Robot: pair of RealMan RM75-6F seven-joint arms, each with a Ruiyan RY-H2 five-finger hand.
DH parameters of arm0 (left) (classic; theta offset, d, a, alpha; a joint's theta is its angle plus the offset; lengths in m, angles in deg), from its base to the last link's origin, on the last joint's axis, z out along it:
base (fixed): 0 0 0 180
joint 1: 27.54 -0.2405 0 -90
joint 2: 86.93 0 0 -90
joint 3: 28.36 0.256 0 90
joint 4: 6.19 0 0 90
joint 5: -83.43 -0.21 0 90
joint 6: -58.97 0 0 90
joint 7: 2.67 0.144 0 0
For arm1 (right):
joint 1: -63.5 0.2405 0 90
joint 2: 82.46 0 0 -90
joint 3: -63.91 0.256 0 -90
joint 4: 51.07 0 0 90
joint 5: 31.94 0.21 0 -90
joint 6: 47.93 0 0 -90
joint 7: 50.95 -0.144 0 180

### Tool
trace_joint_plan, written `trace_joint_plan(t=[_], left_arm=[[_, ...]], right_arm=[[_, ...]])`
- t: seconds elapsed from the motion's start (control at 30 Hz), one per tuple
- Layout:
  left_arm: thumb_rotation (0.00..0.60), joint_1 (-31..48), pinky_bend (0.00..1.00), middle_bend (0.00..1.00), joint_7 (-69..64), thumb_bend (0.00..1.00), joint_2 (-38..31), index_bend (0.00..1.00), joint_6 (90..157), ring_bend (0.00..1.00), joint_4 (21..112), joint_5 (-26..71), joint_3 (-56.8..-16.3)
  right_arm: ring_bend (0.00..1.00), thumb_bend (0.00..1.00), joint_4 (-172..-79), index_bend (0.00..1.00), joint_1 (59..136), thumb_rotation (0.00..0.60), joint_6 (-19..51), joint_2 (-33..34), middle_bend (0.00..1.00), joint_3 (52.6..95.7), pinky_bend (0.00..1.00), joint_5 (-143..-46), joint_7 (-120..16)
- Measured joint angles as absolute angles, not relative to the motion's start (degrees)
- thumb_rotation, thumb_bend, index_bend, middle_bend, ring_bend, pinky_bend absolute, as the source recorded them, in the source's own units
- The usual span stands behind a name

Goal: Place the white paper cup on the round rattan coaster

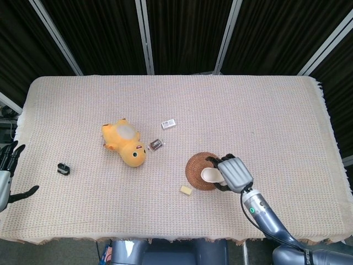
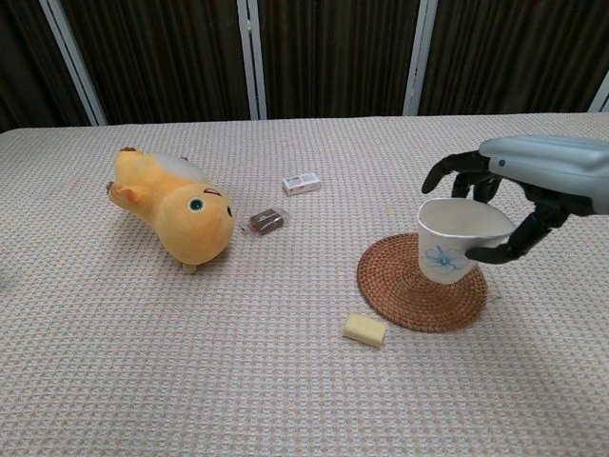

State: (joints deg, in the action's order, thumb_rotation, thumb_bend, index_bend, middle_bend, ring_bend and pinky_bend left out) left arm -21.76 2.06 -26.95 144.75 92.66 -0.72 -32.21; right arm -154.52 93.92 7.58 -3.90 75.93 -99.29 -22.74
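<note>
The counter (image 1: 265, 110) is lying under its woven cloth, spreading out on every side of my right hand (image 1: 236, 173). Off to that hand's left, well apart, the yellow plush toy (image 2: 173, 207) is lying on its side. Right beneath the hand I am seeing the round rattan coaster (image 2: 400, 288). I am gripping the white paper cup (image 2: 455, 240) in the right hand, fingers (image 2: 455, 171) curling over the rim and thumb pressing its side, and the cup is tilting over the coaster; I cannot tell whether its base is touching. Down by the coaster's near-left edge the small yellow block (image 2: 365, 329) is sitting. My left hand (image 1: 6, 171) is idling at the far left edge, fingers apart, holding nothing.
</note>
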Motion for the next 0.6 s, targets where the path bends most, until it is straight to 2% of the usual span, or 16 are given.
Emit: trace_joint_plan(t=[0.17, 0.37, 0.4, 0.47, 0.5, 0.57, 0.6], left_arm=[[0.6, -21.6, 0.0, 0.0, 1.9, 0.0, -27.0, 0.0, 144.2, 0.0, 92.5, 0.0, -32.5], [0.6, -21.4, 0.0, 0.0, 2.0, 0.0, -27.0, 0.0, 143.9, 0.0, 92.3, 0.3, -32.6], [0.6, -21.4, 0.0, 0.0, 2.0, 0.0, -27.0, 0.0, 143.9, 0.0, 92.3, 0.3, -32.6], [0.6, -21.4, 0.0, 0.0, 2.1, 0.0, -26.9, 0.0, 143.8, 0.0, 92.3, 0.4, -32.6], [0.6, -21.4, 0.0, 0.0, 2.1, 0.0, -26.9, 0.0, 143.8, 0.0, 92.3, 0.4, -32.6], [0.6, -21.4, 0.0, 0.0, 2.2, 0.0, -27.0, 0.0, 143.7, 0.0, 92.4, 0.5, -32.6], [0.6, -21.4, 0.0, 0.0, 2.1, 0.0, -27.0, 0.0, 143.7, 0.0, 92.4, 0.6, -32.6]], right_arm=[[0.4, 0.22, -150.9, 0.22, 97.2, 0.6, 7.1, 0.2, 0.41, 77.6, 0.3, -90.9, -19.8], [0.38, 0.21, -147.0, 0.2, 99.6, 0.6, 7.3, 3.2, 0.4, 77.5, 0.3, -86.5, -18.7], [0.34, 0.15, -146.7, 0.14, 99.7, 0.6, 7.4, 3.4, 0.35, 77.4, 0.3, -86.2, -18.8], [0.21, 0.04, -146.5, 0.04, 100.0, 0.6, 7.5, 3.4, 0.17, 77.1, 0.25, -85.9, -18.9], [0.11, 0.0, -146.5, 0.0, 100.1, 0.6, 7.5, 3.3, 0.07, 77.0, 0.2, -85.8, -18.8], [0.01, 0.0, -146.8, 0.0, 100.2, 0.6, 7.4, 2.8, 0.0, 76.7, 0.12, -85.3, -18.5], [0.0, 0.0, -147.2, 0.0, 100.3, 0.6, 7.3, 2.5, 0.0, 76.6, 0.1, -84.9, -18.2]])
